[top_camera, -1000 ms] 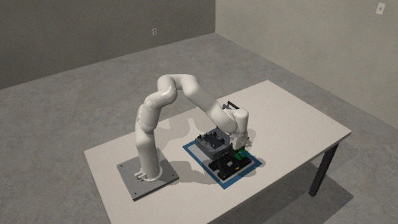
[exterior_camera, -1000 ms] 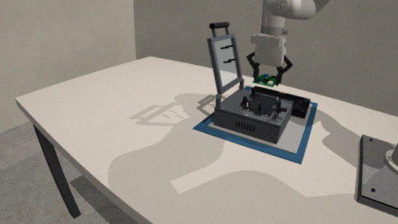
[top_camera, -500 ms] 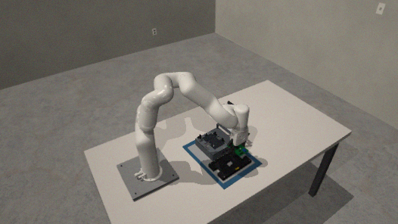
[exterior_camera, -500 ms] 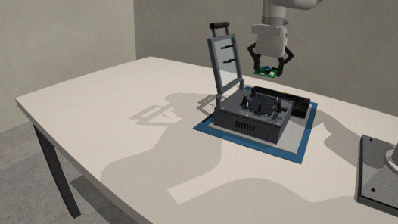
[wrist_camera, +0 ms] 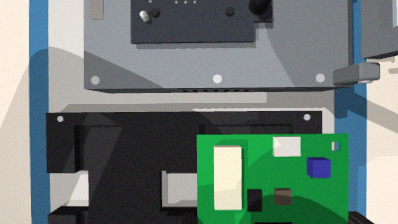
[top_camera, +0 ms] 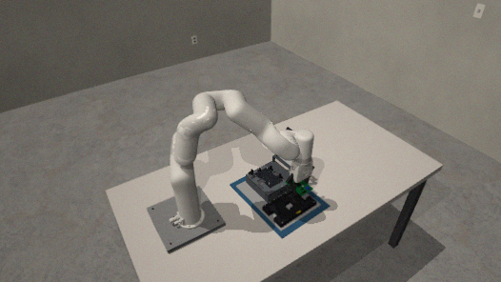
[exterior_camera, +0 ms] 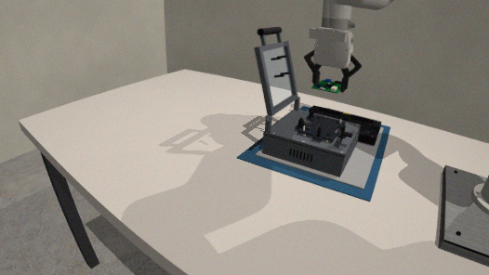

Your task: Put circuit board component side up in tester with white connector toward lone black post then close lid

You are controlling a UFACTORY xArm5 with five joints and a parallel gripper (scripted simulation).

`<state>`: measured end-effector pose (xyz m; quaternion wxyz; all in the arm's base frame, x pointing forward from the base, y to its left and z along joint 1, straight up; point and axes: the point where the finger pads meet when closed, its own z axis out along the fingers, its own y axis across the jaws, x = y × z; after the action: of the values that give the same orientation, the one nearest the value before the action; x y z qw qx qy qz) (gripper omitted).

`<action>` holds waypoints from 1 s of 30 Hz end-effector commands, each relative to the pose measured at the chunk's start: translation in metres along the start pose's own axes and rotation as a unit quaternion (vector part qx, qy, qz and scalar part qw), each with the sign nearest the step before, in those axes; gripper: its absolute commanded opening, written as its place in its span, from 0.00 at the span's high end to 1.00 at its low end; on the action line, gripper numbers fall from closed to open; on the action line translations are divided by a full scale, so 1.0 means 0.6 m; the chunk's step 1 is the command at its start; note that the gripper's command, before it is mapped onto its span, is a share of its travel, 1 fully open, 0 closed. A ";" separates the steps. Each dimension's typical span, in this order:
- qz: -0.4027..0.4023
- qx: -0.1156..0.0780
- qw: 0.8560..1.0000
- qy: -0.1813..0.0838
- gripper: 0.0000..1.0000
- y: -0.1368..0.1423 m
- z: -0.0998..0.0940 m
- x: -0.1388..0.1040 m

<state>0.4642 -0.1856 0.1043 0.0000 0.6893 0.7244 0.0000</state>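
Note:
The green circuit board (exterior_camera: 327,85) hangs level in the air, component side up, held by its edges between the fingers of my gripper (exterior_camera: 331,84). It is above the black tray (exterior_camera: 343,123), clear of it. In the wrist view the board (wrist_camera: 272,177) fills the lower right, with its white connector (wrist_camera: 227,176) on its left side and the empty tray (wrist_camera: 140,160) beneath. The grey tester (exterior_camera: 311,139) stands beside the tray with its lid (exterior_camera: 278,76) open and upright. Its dark nest (wrist_camera: 192,22) shows a black post (wrist_camera: 260,6) at its right end.
Tester and tray sit on a grey sheet with a blue border (exterior_camera: 372,186). The lid's handle (exterior_camera: 270,32) reaches about as high as my gripper, just to its left. The arm's base plate (exterior_camera: 465,214) is at the right edge.

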 end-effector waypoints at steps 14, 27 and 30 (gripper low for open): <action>0.000 -0.002 1.000 -0.001 0.21 0.002 -0.003 -0.001; 0.000 -0.002 1.000 -0.001 0.21 0.001 -0.003 0.003; 0.000 -0.002 1.000 -0.001 0.21 0.000 -0.004 0.006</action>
<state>0.4636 -0.1836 0.1046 0.0001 0.6893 0.7245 0.0000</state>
